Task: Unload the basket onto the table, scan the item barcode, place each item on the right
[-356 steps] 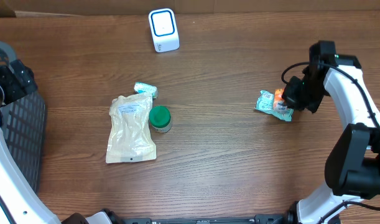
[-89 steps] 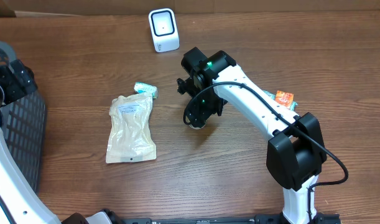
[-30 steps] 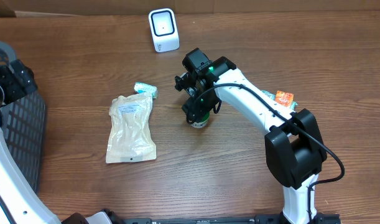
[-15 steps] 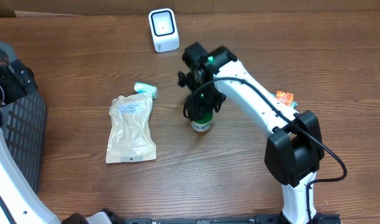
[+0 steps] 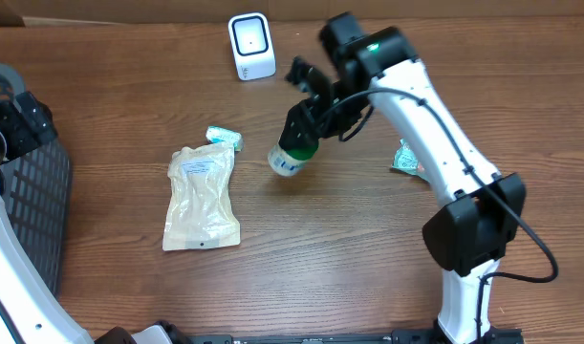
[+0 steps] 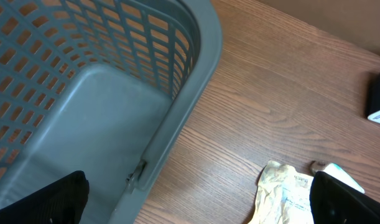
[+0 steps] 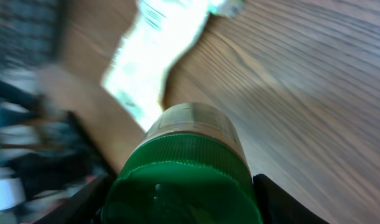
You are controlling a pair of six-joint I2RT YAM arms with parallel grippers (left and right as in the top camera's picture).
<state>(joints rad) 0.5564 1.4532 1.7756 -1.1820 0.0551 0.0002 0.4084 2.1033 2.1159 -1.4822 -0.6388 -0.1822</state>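
A small jar with a green lid [image 5: 290, 158] hangs tilted above the middle of the table, its pale base pointing down-left. My right gripper [image 5: 307, 127] is shut on its lid end. In the right wrist view the green lid [image 7: 186, 177] fills the space between both fingers [image 7: 280, 202]. The white barcode scanner [image 5: 251, 45] stands at the table's back edge, up-left of the jar. My left gripper [image 5: 22, 122] sits at the far left over the basket's rim, open and holding nothing, its fingertips [image 6: 56, 198] wide apart.
A grey mesh basket [image 5: 29, 210] stands at the left edge. A beige pouch [image 5: 201, 196] and a small teal packet [image 5: 223, 137] lie left of the jar. A teal and orange packet [image 5: 406, 158] lies partly behind the right arm.
The right gripper closed on the jar, lifted it off the table and tilted it, while the arm swung up and toward the back. The left arm stayed still.
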